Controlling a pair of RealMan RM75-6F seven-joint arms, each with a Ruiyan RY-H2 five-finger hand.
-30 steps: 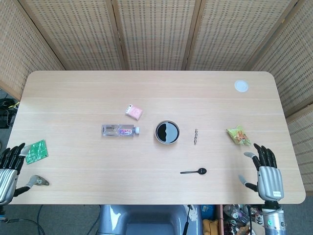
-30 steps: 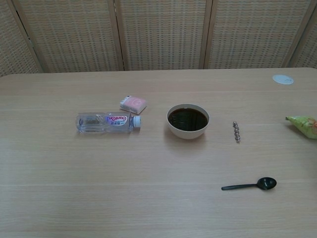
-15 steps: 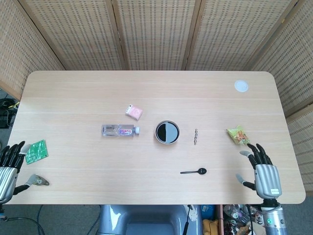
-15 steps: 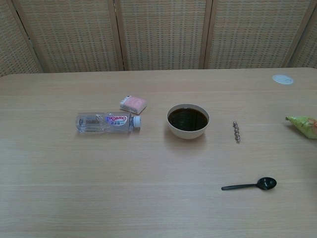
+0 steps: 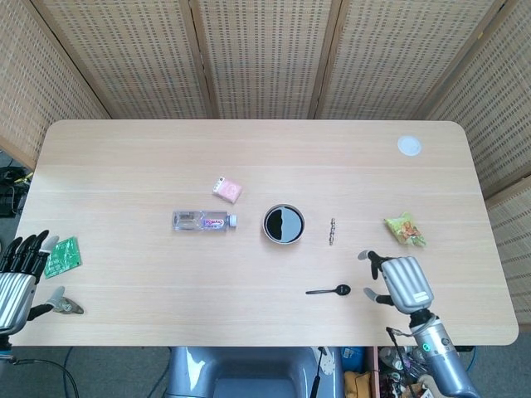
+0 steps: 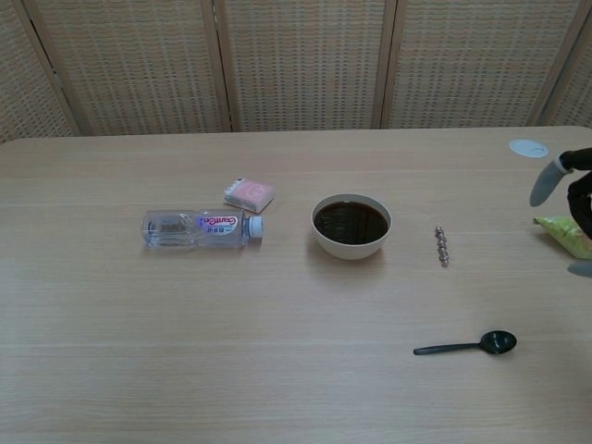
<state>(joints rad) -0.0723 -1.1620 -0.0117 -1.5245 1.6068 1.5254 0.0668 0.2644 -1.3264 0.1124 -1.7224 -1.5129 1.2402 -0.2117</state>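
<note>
My right hand [image 5: 400,282] hovers over the table's front right, its fingers spread and empty, just right of a black spoon [image 5: 329,290]. The chest view catches only that hand's fingertips [image 6: 555,176] at the right edge, above the green snack bag [image 6: 566,233]. My left hand [image 5: 18,275] stays at the table's front left corner, fingers apart and holding nothing, beside a green packet [image 5: 62,255]. A bowl of dark liquid [image 5: 284,224] stands mid-table, with a water bottle [image 5: 203,220] lying to its left and a pink box [image 5: 226,190] behind that.
A short metal chain [image 5: 332,231] lies right of the bowl, and a green snack bag [image 5: 404,229] further right. A white disc [image 5: 408,145] sits at the far right corner. A small metal piece [image 5: 65,305] lies near my left hand. Wicker screens surround the table.
My right hand has swung left from the front right edge toward the spoon, and its fingertips now enter the chest view. My left hand has shifted slightly.
</note>
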